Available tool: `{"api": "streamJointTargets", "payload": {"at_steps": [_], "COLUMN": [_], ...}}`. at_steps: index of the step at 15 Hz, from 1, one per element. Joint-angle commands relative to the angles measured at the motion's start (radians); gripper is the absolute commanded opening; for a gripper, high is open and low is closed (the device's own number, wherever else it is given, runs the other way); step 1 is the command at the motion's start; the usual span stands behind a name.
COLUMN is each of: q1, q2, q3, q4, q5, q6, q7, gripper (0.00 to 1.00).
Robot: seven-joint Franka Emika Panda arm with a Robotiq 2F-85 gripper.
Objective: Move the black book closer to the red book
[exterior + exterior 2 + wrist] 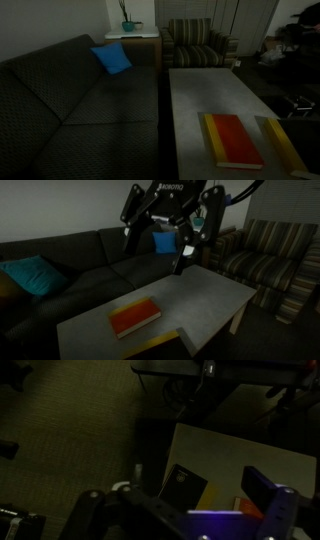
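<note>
In an exterior view the red book [232, 140] is lying on the table [200, 95] with the black book [290, 140] just beside it, in an exterior view the gripper [180, 265] is hanging above the table, and in the wrist view it is gaping wide over the black book.

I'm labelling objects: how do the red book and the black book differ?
The red book has a bright red cover, the black book a dark one. Yellow runs along one side of the red book; the black book shows one yellow strip. Both lie flat on the table.
</note>
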State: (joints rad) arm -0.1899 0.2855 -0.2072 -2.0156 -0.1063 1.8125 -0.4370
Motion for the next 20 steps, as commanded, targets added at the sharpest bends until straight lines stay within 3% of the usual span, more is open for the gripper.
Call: {"api": "streamJointTargets", "payload": {"at_steps": [1, 6, 7, 9, 15, 20], "q1": [-0.012, -0.007, -0.009, -0.008, -0.010, -0.044], "q2": [0.145, 0.405, 0.299, 0.354, 0.320, 0.512], "q3": [0.042, 0.085, 0.086, 0.092, 0.091, 0.070], "q4": [0.063, 0.203, 0.111, 0.135, 0.134, 0.344], "q5": [0.021, 0.007, -0.001, -0.002, -0.001, 0.015], "q6": [0.012, -0.058, -0.006, -0.004, -0.007, 0.154], "q7": [0.074, 0.161, 0.155, 0.159, 0.158, 0.245], "gripper": [1.00, 1.00, 1.00, 1.00, 1.00, 1.00]}}
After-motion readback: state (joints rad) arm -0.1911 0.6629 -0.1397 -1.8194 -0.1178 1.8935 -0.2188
